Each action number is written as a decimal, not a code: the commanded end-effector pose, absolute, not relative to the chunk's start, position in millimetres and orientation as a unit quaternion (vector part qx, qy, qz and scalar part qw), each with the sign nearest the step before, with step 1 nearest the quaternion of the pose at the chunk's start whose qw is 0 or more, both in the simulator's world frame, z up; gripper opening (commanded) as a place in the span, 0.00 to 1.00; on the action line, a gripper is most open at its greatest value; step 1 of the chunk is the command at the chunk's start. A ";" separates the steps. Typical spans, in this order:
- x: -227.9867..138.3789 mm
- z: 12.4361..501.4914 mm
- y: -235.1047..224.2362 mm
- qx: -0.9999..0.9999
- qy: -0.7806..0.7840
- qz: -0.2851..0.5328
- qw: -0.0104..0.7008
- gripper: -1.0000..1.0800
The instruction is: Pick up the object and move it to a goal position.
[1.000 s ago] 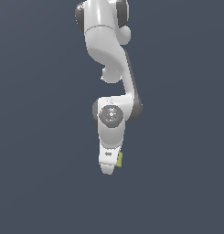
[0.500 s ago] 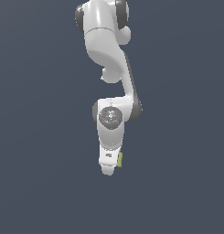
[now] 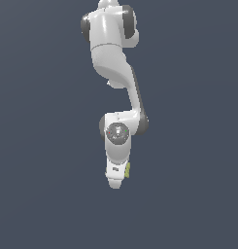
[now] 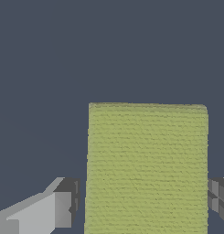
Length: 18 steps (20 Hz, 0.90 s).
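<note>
Between the gripper [image 4: 143, 205] fingers, the object [image 4: 147, 169].

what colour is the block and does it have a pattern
Yellow-green with fine horizontal stripes; the block shows best in the wrist view, between the gripper fingers.

Block [image 4: 147, 169] between the pincer [image 4: 141, 205] fingers [image 4: 63, 208], at the arm's [image 3: 115, 63] lower end
</note>
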<state>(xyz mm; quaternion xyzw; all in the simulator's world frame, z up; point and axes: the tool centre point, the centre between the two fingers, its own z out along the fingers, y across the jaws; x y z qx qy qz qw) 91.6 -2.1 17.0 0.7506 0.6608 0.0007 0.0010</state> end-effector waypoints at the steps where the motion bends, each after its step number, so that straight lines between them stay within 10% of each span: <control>1: 91.0 9.6 -2.1 0.750 0.661 0.000 0.000 0.96; 4: 92.0 9.9 -2.1 0.751 0.661 0.000 0.000 0.96; 5: 92.0 9.9 -2.1 0.751 0.661 0.000 0.000 0.00; 18: 92.5 13.7 -1.6 0.750 0.661 0.001 0.001 0.00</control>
